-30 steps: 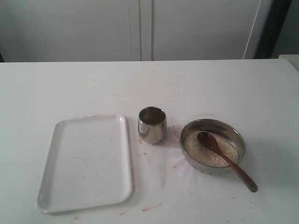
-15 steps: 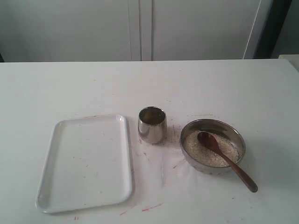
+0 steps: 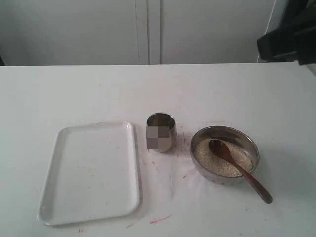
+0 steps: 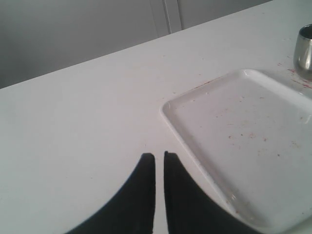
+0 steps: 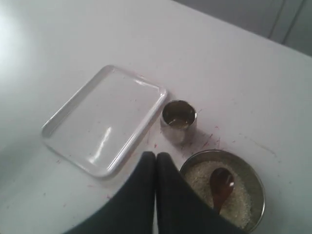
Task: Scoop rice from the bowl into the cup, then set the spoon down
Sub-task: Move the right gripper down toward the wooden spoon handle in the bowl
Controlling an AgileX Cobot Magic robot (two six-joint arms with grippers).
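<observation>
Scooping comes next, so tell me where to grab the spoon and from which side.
Grip the spoon on the handle's free end, which juts past the bowl rim, clear of the rice. Come from above with the right tool, jaws across the slim handle.

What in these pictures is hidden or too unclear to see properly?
- Exterior view: a pixelated patch covers the front of the cup; the dark arm at the corner is blurred and cut off.
- Left wrist view: the frame edge cuts off the cup.
- Right wrist view: the right end effector hides most of the handle of the spoon.
</observation>
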